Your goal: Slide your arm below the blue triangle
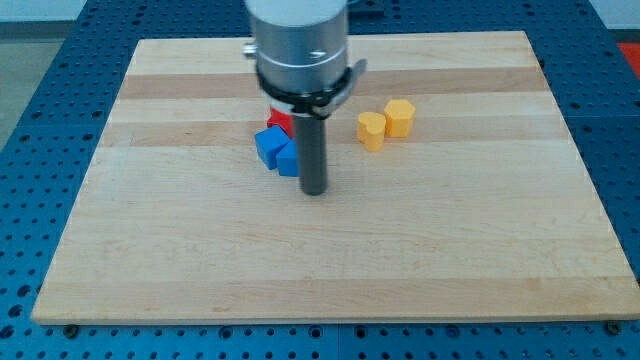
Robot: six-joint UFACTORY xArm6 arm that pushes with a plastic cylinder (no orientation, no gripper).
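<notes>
Two blue blocks sit near the board's middle, touching each other: one on the left and a smaller one on its lower right, partly hidden by the rod. I cannot tell which of them is the triangle. A red block shows just above them, mostly hidden by the arm. My tip rests on the board right beside the smaller blue block, on its right and slightly below it.
Two yellow blocks stand to the right of the rod: a rounded one and a hexagonal one, touching. The wooden board lies on a blue perforated table.
</notes>
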